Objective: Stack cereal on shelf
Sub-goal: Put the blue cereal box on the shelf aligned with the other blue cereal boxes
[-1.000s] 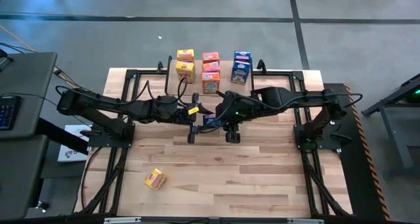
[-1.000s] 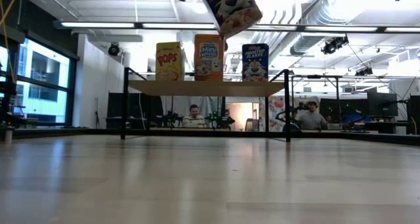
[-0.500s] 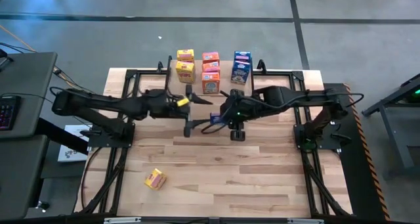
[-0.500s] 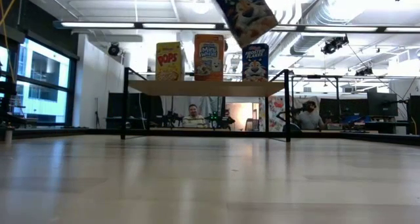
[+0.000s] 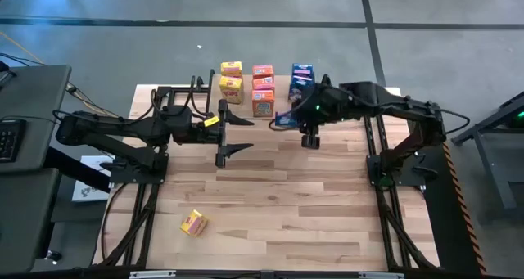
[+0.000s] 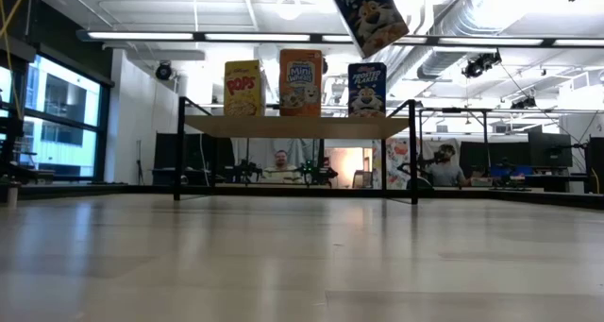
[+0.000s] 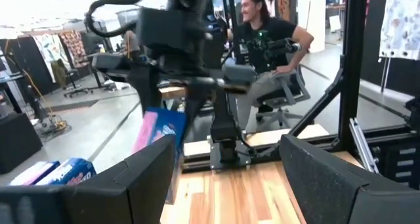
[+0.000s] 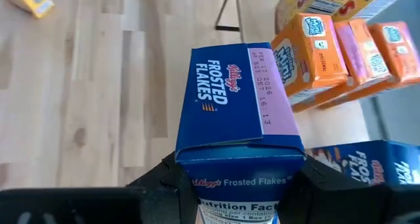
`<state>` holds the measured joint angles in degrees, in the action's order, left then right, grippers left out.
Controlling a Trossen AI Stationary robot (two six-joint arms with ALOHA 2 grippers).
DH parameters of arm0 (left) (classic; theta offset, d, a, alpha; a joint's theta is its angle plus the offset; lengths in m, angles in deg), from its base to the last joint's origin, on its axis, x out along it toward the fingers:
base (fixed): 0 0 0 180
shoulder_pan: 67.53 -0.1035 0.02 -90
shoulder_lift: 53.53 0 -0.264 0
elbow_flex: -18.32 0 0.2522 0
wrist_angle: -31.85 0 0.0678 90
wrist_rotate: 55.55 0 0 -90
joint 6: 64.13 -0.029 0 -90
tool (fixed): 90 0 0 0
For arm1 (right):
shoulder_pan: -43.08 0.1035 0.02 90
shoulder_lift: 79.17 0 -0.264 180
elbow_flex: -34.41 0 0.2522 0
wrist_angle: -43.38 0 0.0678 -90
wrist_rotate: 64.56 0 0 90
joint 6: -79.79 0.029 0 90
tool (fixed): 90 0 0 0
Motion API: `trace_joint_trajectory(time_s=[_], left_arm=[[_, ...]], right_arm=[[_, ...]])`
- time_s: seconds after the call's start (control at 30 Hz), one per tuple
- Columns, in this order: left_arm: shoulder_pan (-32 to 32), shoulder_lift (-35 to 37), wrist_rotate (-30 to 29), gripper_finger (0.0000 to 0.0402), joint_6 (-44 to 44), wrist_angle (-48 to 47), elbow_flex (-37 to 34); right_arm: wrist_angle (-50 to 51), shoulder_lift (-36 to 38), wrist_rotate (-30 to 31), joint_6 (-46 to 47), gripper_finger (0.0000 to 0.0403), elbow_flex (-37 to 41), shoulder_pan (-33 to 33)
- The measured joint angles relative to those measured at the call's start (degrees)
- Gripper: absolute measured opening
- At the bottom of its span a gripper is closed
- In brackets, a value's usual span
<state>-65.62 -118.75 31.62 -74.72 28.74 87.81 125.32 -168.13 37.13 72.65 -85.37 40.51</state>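
Right claw gripped a blue rectangular cardboard Frosted Flakes box, tilted, beside the light-wood black-legged shelf. Left claw hung open, empty, above the counter.

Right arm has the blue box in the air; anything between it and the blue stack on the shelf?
Nothing visible does. The right gripper, jaws shut on the blue Frosted Flakes box, holds it tilted in the air above shelf level, just short of the blue stack. The orange stack stands beside that line. The left gripper is open, well clear.
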Motion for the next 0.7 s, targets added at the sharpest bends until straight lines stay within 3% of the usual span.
trace_joint_trajectory(time_s=[0.2,0.4,0.7], left_arm=[[0.0,0.7,0.0,0.0266,0.5,-3.6,-0.1],[0.0,1.3,0.0,0.0266,0.5,-4.0,-0.1],[0.0,1.2,0.0,0.0266,0.4,-4.7,-0.1]], right_arm=[[-2.1,1.2,-7.5,-2.3,0.0136,2.7,-4.6],[-13.0,9.2,-7.7,-2.0,0.0137,20.1,-8.7],[-36.2,23.4,-14.3,-3.0,0.0137,40.4,-13.6]])
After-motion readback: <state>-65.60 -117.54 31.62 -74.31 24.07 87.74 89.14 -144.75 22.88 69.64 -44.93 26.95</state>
